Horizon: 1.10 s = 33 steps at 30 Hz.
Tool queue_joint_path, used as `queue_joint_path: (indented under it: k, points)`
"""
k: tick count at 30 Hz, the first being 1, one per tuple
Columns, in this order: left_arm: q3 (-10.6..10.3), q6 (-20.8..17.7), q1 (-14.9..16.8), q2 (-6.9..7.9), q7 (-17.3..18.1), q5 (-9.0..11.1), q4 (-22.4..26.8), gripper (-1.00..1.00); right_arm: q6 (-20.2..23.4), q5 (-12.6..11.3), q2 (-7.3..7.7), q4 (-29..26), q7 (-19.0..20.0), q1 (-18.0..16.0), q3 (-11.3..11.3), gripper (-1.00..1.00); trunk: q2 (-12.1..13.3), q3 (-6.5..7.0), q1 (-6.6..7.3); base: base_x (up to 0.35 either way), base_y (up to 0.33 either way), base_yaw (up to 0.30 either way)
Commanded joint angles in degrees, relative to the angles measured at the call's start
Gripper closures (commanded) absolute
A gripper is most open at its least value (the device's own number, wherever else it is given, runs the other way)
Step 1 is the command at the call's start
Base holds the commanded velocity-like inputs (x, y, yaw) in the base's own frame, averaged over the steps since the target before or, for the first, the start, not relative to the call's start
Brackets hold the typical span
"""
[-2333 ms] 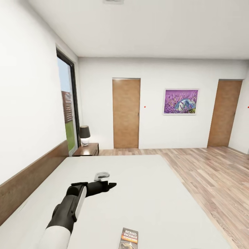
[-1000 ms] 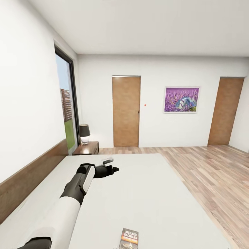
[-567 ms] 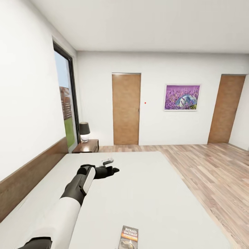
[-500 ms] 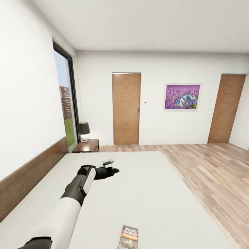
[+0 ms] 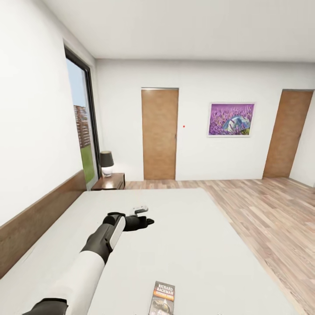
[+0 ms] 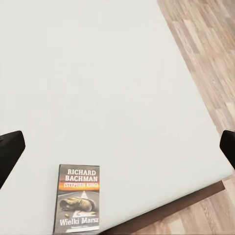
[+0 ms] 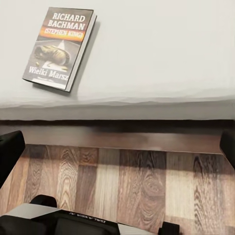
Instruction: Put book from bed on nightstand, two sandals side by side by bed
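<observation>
While the robot stands at the bed's near edge, this is how the room lies.

Book: the book (image 5: 162,298) lies flat, cover up, on the bed (image 5: 197,236), close to the near edge and well short of the left gripper.

Left gripper: the left gripper (image 5: 146,218) hovers over the middle of the mattress on an outstretched arm. In its wrist view the two dark fingertips (image 6: 10,152) sit wide apart at the frame's sides with nothing between them, so the jaws are spread and empty.

Right gripper: its wrist view looks down past the bed's dark frame to the floor (image 7: 127,181), the book (image 7: 59,46) above it on the mattress. Fingertips (image 7: 9,154) stand far apart, jaws spread, empty.

Nightstand: a nightstand (image 5: 109,180) stands at the far corner by the headboard (image 5: 35,218), with a lamp (image 5: 106,162) on it.

Sandals: none that I can see from here.

Risk, grasp: the book is thin and lies flush on a soft mattress; I'd guess fingers coming straight down could press it in or skate over the cover rather than get under an edge.

Risk, edge: it lies near the drop, so a sideways nudge could push it onto the floor.

Risk, reach: the left gripper is beyond the book; drawing back low could sweep it.

Risk, placing: the lamp takes up part of the nightstand top and might be knocked.
</observation>
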<state>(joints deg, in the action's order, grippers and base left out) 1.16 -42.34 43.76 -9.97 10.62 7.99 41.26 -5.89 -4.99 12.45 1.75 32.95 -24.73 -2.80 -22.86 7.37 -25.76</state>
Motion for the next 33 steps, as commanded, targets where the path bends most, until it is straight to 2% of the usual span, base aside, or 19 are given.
queue_joint_path:
  k: [1,9,29,33]
  points:
    - [-0.13,-0.32,0.01,-0.03,-0.08,0.35,0.00,-1.00,-0.10,-0.36,0.02,0.19,0.30,-0.06,-0.24,-1.00,-0.05,-0.12,-0.02,0.000,0.000,0.000]
    - [-0.97,-0.24,0.01,-0.03,-1.12,0.54,-0.05,-1.00,-0.10,-0.37,0.03,0.18,0.32,-0.06,-0.28,-1.00,-0.05,-0.83,-0.02,0.000,0.000,0.000]
    - [-1.07,-0.20,0.01,-0.03,-1.22,0.81,-0.03,-1.00,-0.16,-0.32,0.02,0.19,0.59,-0.06,-0.28,-1.00,-0.05,-2.60,-0.02,0.000,0.000,0.000]
    - [-1.07,-0.15,0.01,-0.03,-1.22,1.85,-0.03,-1.00,-0.14,-0.34,0.03,0.19,0.67,-0.06,-0.28,-1.00,-0.05,-2.95,-0.02,0.000,0.000,0.000]
